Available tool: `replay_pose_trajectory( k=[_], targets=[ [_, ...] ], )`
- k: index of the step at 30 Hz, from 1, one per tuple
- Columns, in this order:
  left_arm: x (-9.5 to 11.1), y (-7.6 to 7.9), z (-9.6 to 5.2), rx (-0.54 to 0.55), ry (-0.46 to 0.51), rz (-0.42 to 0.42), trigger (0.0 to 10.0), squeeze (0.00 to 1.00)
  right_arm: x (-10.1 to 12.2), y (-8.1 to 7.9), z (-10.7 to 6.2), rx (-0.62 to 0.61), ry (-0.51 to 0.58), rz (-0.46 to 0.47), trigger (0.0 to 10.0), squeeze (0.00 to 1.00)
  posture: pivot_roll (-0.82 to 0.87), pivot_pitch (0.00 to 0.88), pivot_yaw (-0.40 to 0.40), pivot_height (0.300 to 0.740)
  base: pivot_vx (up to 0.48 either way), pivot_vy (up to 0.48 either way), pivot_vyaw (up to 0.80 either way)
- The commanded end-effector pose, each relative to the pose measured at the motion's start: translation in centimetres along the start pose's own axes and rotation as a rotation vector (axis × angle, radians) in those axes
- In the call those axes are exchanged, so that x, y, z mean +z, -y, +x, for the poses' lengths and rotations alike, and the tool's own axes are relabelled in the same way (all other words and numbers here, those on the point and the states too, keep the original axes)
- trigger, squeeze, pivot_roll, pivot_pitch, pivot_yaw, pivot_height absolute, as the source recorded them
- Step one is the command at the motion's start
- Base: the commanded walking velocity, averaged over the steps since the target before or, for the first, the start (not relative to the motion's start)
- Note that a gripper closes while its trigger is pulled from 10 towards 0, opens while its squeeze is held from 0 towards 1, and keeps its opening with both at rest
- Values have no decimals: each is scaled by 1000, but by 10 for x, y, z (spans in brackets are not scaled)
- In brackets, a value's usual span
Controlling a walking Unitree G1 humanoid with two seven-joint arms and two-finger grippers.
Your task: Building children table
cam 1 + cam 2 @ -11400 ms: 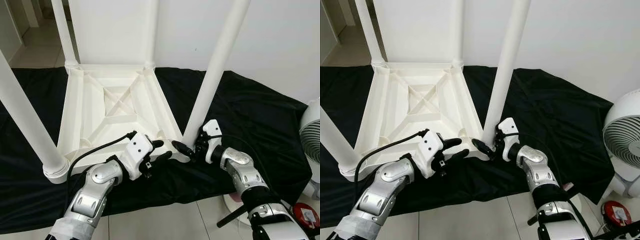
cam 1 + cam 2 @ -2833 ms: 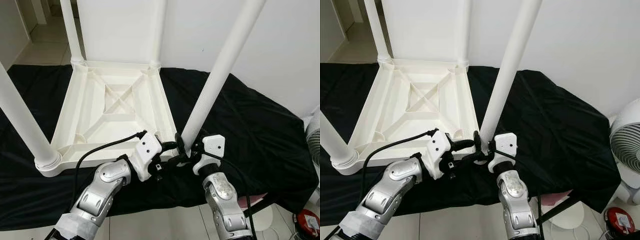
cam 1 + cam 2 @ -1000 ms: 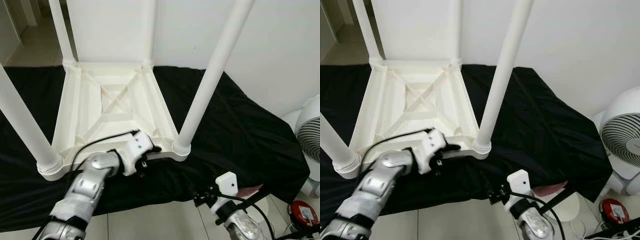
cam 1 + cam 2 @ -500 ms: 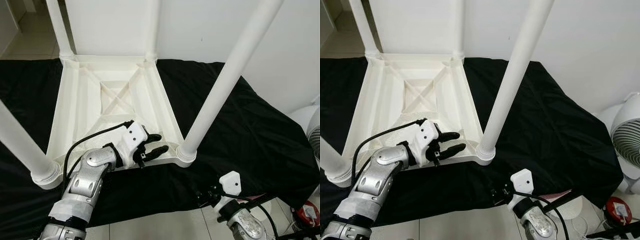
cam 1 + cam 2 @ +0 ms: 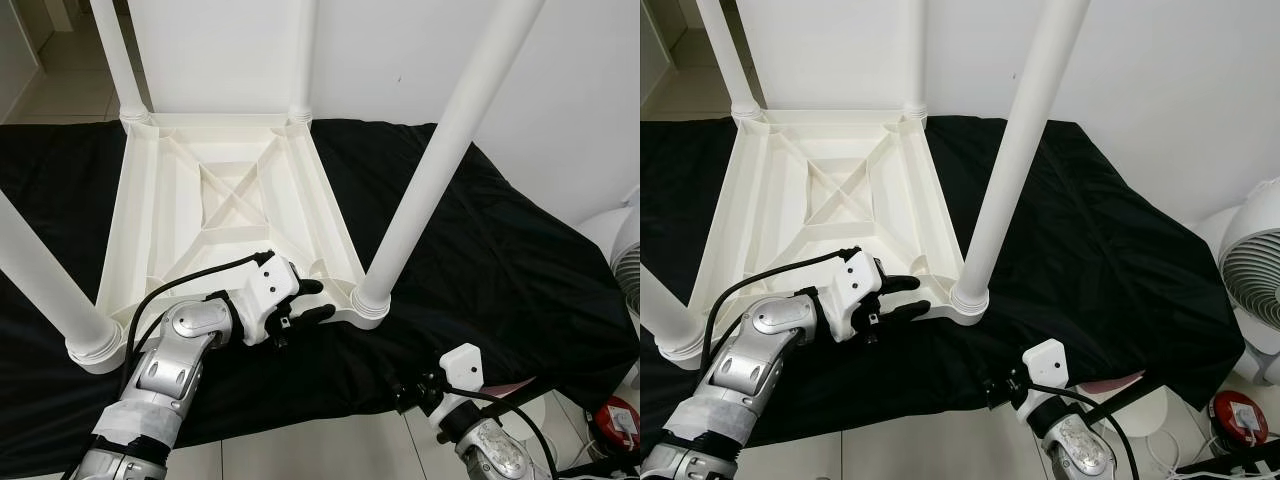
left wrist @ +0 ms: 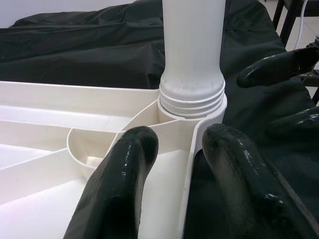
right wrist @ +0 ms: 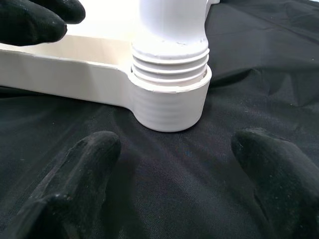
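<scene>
Overhead, table legs [image 5: 420,180] cropped; left gripper [image 5: 305,300] astride table rim [image 6: 187,149] (jaws apart), right gripper [image 7: 174,199] spread wide.

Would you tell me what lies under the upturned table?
A black cloth lies under the table, spreading past it on the left, right and front. What the cloth covers cannot be seen.

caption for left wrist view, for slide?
Left gripper open astride the upturned table's rim, just short of the screwed-in leg.

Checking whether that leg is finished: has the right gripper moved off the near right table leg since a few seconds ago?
Yes. The right gripper has pulled back from the leg's socket to near the black cloth's front edge, fingers open.
</scene>
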State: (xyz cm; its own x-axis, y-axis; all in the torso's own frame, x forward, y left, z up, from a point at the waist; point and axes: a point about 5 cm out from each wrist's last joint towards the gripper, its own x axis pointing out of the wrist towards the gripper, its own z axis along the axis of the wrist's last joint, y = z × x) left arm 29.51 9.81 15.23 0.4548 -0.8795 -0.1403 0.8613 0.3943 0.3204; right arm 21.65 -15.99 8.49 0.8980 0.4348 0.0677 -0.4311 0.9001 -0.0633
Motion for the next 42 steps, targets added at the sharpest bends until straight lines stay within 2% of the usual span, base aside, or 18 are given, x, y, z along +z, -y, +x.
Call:
replay_pose_trajectory(
  k=[1,8,15,22,26,30,32,34,35,36,37,38,39,40,42],
  targets=[
    [-1,-1,0,89,-2,-3,10000,0,-3,4,-4,-19,-10,-4,10000,0,27,88,-74,740,0,0,0],
    [-7,3,1,52,-55,18,10000,0,-4,4,-2,-16,-11,-8,10000,0,29,82,-76,740,0,0,0],
    [-16,7,-3,19,-145,86,10000,0,-4,4,-2,-16,-15,-12,10000,0,29,83,-76,740,0,0,0],
    [-27,1,-6,57,-250,120,10000,0,-5,4,-1,-14,-17,-14,10000,0,32,83,-78,740,0,0,0],
    [-37,-5,-11,85,-346,154,10000,0,-5,3,0,-13,-18,-16,10000,0,36,85,-77,740,0,0,0],
    [-40,-7,-14,100,-378,163,9725,0,-6,2,0,-9,-20,-19,10000,0,36,87,-76,740,0,0,0],
    [-42,-10,-16,121,-396,166,5098,0,-7,1,0,-8,-22,-19,10000,0,38,89,-74,740,0,0,0],
    [-42,-10,-16,121,-396,166,5098,0,-7,1,0,-8,-22,-19,10000,0,38,89,-74,740,0,0,0],
    [-43,-12,-17,132,-403,163,4118,0,-7,1,1,-8,-22,-18,10000,0,38,89,-74,740,0,0,0],
    [-43,-12,-17,132,-403,163,4118,0,-7,1,1,-8,-22,-18,10000,0,38,89,-74,740,0,0,0],
    [-44,-13,-17,138,-416,169,3451,0,-7,1,1,-8,-23,-18,10000,0,38,89,-74,740,0,0,0],
    [-48,-15,-19,148,-444,180,2314,0,-8,0,1,-8,-24,-19,10000,0,39,88,-72,740,0,0,0],
    [-48,-15,-19,148,-444,180,2314,0,-8,0,1,-8,-24,-19,10000,0,39,88,-72,740,0,0,0],
    [-52,-17,-21,156,-471,191,1373,0,-8,0,1,-8,-25,-20,10000,0,40,86,-70,740,0,0,0],
    [-54,-18,-23,161,-488,198,1373,0,-8,0,1,-7,-26,-21,10000,0,40,86,-70,740,0,0,0]
  ],
)
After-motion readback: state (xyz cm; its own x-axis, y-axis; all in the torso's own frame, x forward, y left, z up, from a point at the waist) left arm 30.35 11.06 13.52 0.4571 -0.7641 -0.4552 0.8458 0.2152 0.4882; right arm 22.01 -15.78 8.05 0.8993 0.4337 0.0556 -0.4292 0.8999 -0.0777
